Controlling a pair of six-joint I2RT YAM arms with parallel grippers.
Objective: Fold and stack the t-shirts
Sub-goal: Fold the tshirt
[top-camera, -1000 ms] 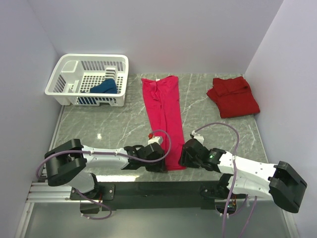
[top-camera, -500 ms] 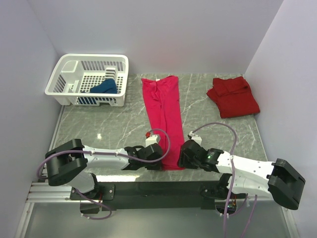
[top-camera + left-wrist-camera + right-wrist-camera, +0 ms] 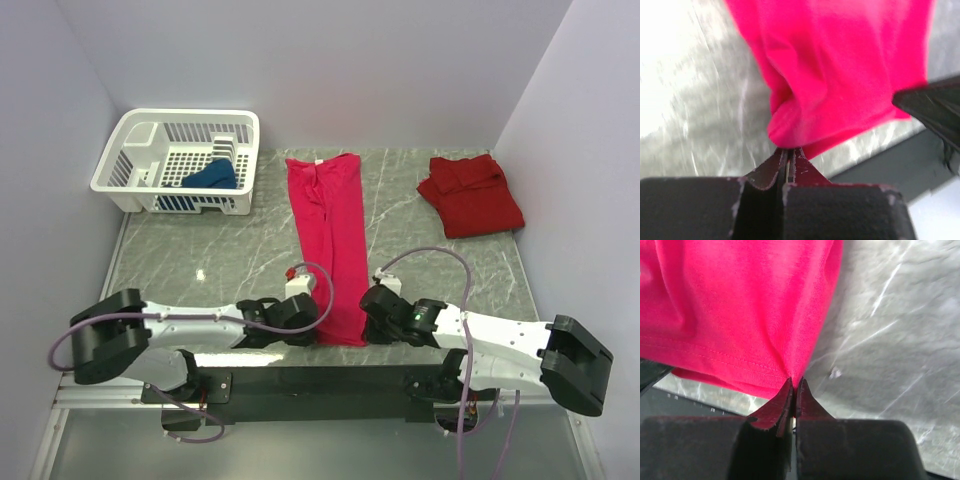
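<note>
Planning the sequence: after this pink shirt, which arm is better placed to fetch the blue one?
Left, likely: the blue shirt lies in the basket at far left, on that arm's side.

The grey marble-patterned table top (image 3: 220, 250) in front of me carries three things. A bright magenta cloth t-shirt (image 3: 330, 230) lies down its middle as a long narrow strip, reaching from the far side to the near edge. A darker red cloth t-shirt (image 3: 470, 195) sits folded at the far right. A white plastic lattice basket (image 3: 185, 116) stands in the far left corner.
</note>
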